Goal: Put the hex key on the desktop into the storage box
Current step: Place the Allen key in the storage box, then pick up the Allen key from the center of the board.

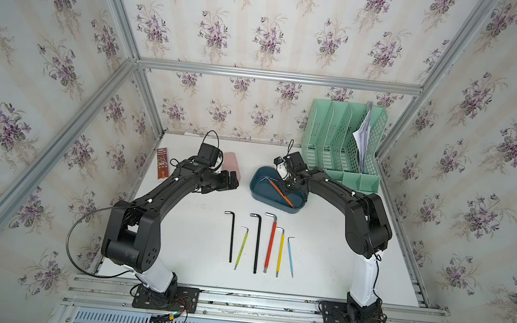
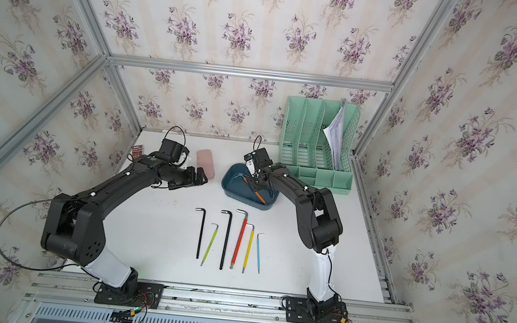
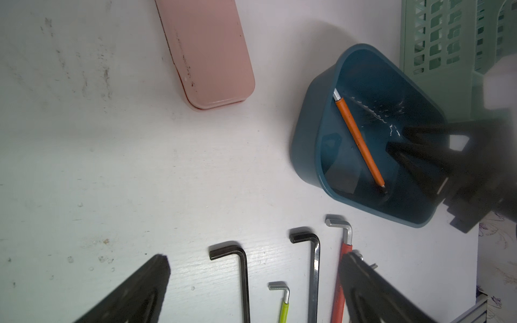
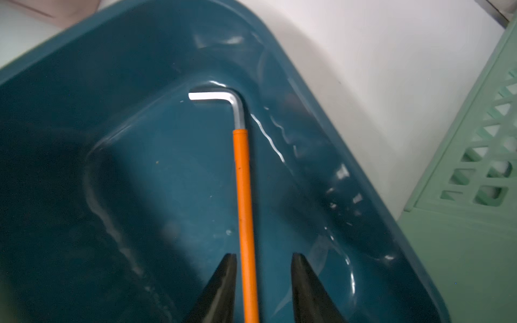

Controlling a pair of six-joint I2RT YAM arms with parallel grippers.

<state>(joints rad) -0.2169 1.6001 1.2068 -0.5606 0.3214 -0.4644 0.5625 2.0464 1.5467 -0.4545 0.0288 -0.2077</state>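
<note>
Print on brown packet (image 1: 162,166) unreadable — hex key (image 4: 243,195) in storage box (image 4: 140,70)

Bright, even light falls from above onto the white desktop (image 1: 194,244), leaving only soft, faint shadows beneath the arms (image 1: 161,192). In the right wrist view the glossy storage box (image 4: 167,181) shows wavy white glare — one side sinks into gloom — and the hex key (image 4: 243,195) has its bare metal end blown out. The right gripper (image 4: 263,279) and left gripper (image 3: 254,258) look dark, out of focus.
</note>
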